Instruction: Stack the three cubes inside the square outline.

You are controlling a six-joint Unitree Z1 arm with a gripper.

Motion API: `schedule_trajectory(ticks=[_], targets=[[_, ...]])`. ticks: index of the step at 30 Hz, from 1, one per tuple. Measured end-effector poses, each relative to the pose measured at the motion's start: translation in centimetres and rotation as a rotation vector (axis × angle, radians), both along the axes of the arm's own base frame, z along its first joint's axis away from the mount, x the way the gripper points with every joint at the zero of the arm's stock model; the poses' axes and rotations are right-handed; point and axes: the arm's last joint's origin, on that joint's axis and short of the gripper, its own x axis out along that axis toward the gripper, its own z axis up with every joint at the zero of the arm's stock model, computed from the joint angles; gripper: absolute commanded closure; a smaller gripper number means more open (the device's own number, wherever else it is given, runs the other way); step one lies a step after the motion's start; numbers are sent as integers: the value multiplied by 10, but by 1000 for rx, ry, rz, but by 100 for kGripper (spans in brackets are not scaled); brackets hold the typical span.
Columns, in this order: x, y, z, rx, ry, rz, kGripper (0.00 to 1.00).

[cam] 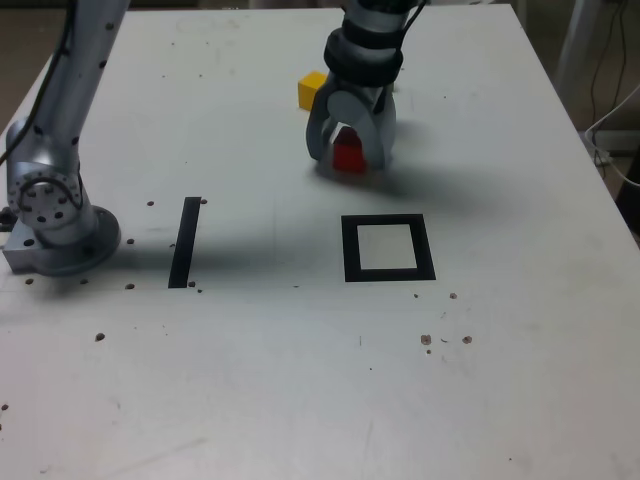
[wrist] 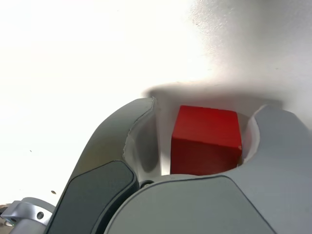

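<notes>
Closing unevenly could twist or shove the red cube (cam: 348,156), since one finger sits nearer it. Gripper (cam: 347,150) is partly open, cube between fingers, grip not clear (gap on one side in wrist view). Cube on table (cam: 235,370), far side of square outline (cam: 388,275); yellow cube (cam: 311,90) just beyond, exterior view's left, could get bumped.
</notes>
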Motion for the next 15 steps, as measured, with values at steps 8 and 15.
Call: schedule_trajectory(ticks=[8,15], targets=[[0,-1,0,-4,-3,6,72],[2,-11,8,3,-24,15,72]])
